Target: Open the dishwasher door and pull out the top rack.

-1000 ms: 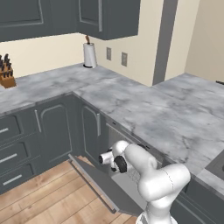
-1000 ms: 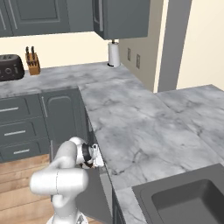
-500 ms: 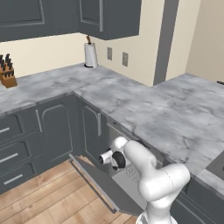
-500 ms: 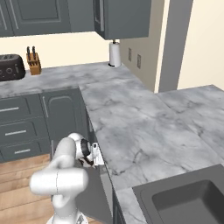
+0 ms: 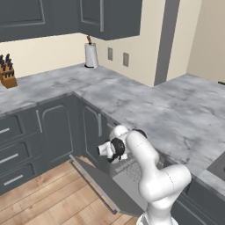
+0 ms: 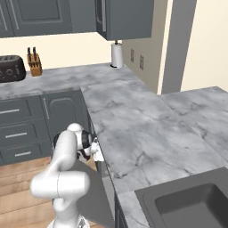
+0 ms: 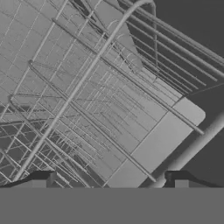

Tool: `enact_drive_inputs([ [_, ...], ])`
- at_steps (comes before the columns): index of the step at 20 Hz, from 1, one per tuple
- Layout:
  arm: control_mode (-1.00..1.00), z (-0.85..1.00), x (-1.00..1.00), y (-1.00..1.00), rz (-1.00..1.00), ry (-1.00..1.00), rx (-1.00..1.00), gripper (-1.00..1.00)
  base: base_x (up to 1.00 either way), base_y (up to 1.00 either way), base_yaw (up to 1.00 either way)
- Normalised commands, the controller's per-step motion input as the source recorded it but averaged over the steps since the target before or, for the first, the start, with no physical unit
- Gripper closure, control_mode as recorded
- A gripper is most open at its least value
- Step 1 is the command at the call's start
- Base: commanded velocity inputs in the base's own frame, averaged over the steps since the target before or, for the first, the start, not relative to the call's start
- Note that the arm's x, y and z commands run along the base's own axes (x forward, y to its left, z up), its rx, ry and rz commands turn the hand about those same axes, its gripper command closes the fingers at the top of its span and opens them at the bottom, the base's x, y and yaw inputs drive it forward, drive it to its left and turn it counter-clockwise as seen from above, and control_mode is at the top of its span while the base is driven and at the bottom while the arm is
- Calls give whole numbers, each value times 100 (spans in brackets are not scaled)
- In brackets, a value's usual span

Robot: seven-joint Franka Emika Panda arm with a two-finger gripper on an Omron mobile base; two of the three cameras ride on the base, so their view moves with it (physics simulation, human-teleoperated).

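A grey marble bench (image 5: 145, 110) tops dark cabinets; below it the dishwasher door (image 5: 103, 186) hangs open, tilted down toward the wood floor (image 5: 48, 197), with the arm reaching into the opening. From the right, the door (image 6: 95, 196) slopes beside the arm. At the hand, the pincer (image 7: 111, 180) stands wide, close over the top rack (image 7: 83, 100).

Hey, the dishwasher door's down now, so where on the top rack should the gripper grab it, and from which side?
Probably the top rack's front rim wire, approached straight in from the open front above the lowered dishwasher door. That long wire runs slantwise ahead of the open gripper, so its fingers could close over it and pull outward.
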Motion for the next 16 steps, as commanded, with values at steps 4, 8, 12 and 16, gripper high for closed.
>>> enact_drive_inputs([
  [4,-100,-1,11,-31,-25,0,0,-100,0,0,0],
  [8,-100,-25,34,-45,-23,0,0,-100,0,0,0],
  [12,-100,-60,56,-63,-23,0,0,-100,0,0,0],
  [16,-100,-89,69,-87,-27,10,0,-100,0,0,0],
])
